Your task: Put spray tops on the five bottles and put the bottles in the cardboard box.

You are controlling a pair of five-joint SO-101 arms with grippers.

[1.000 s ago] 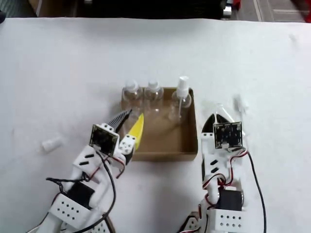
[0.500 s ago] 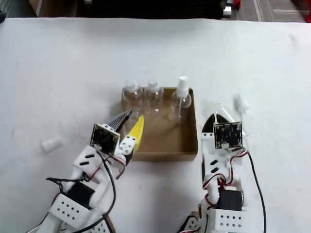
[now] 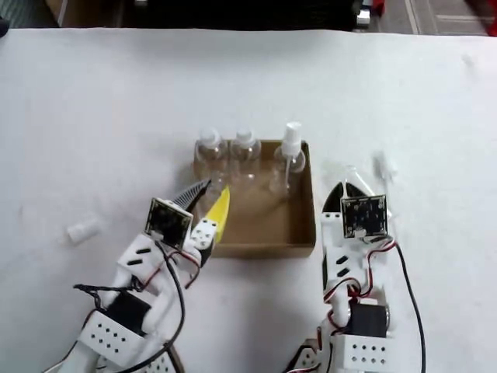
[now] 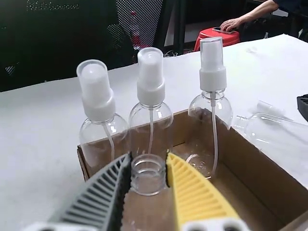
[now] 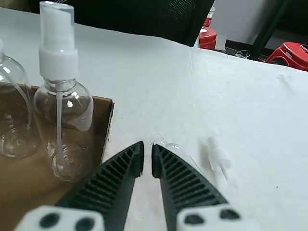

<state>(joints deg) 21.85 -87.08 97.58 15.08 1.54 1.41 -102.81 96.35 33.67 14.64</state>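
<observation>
The left gripper (image 4: 147, 160) fingers clamped the uncapped bottle (image 4: 148, 175) at lower centre, apparently steadying it for capping; the right gripper (image 5: 147, 146) fingers were slightly open, empty.

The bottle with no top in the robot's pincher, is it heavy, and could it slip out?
Probably light: the bottle looks clear and empty. It might twist or slip, since the left gripper pinches only its smooth round neck, though the ribbed fingers should help hold it.
</observation>
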